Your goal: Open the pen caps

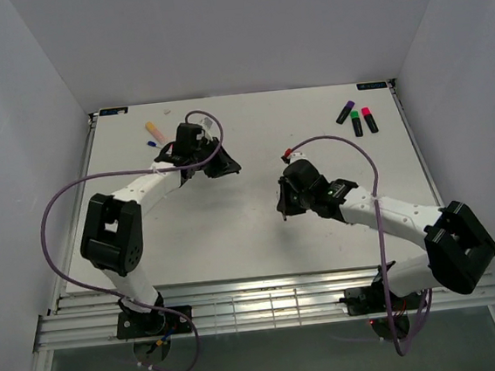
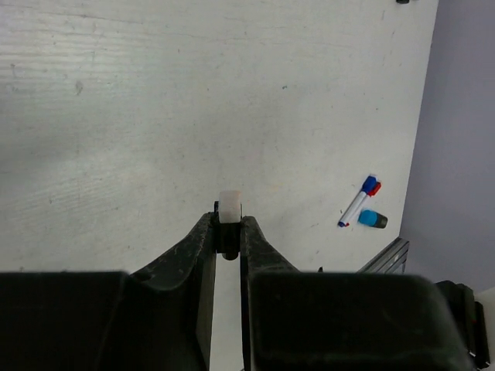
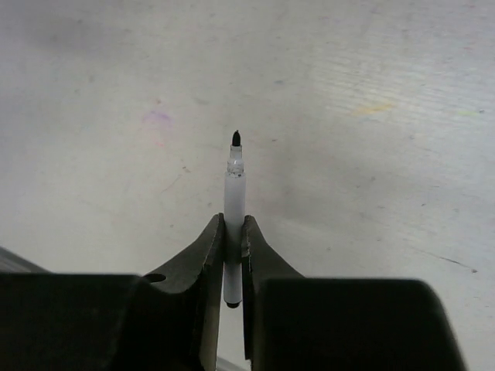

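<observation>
My right gripper (image 3: 234, 226) is shut on a thin white pen (image 3: 234, 185). The pen's bare black tip points away from the jaws, above the table. My left gripper (image 2: 229, 226) is shut on a small pen cap (image 2: 230, 203), white at its outer end and dark between the fingers. In the top view the left gripper (image 1: 219, 166) and right gripper (image 1: 282, 207) hang apart over the middle of the table. Three black highlighters lie at the back right, with purple (image 1: 345, 111), green (image 1: 356, 122) and pink (image 1: 370, 119) caps.
A thin pen with blue and red ends (image 2: 358, 202) lies beside a short blue-and-black highlighter (image 2: 373, 219) near the table's edge. A pale orange marker (image 1: 155, 131) lies at the back left. Purple cables (image 1: 57, 212) loop off both arms.
</observation>
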Tool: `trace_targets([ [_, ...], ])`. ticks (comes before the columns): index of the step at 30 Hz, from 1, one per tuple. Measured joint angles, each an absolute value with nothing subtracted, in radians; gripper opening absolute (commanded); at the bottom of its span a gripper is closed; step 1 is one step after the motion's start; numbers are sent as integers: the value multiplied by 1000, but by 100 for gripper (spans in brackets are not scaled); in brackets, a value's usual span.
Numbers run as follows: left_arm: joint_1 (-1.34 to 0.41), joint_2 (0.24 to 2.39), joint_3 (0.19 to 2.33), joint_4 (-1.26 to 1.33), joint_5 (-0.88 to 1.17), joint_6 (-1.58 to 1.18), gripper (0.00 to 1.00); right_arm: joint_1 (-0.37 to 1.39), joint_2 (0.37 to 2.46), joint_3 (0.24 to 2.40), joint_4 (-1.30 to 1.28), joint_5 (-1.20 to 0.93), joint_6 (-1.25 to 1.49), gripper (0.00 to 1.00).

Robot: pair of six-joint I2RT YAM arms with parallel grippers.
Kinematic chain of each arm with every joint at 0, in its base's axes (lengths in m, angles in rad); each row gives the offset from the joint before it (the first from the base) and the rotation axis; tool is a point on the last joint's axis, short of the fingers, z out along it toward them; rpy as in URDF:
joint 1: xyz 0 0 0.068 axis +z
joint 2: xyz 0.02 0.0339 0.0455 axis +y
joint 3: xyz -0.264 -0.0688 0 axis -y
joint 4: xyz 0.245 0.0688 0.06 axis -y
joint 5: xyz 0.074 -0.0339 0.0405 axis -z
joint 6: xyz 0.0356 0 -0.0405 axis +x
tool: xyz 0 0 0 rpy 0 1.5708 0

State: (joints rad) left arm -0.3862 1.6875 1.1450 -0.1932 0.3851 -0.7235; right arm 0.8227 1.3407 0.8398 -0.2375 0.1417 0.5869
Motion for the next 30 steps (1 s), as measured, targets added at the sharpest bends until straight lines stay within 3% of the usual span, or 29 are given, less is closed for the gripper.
trace_targets([
  [13, -430, 2159, 1626, -310, 413, -677, 0, 639, 1500, 862, -202, 78, 401, 8],
  [30, -506, 2420, 1898, -400, 505, -681, 0, 531, 1678, 911, -109, -57, 324, 9],
])
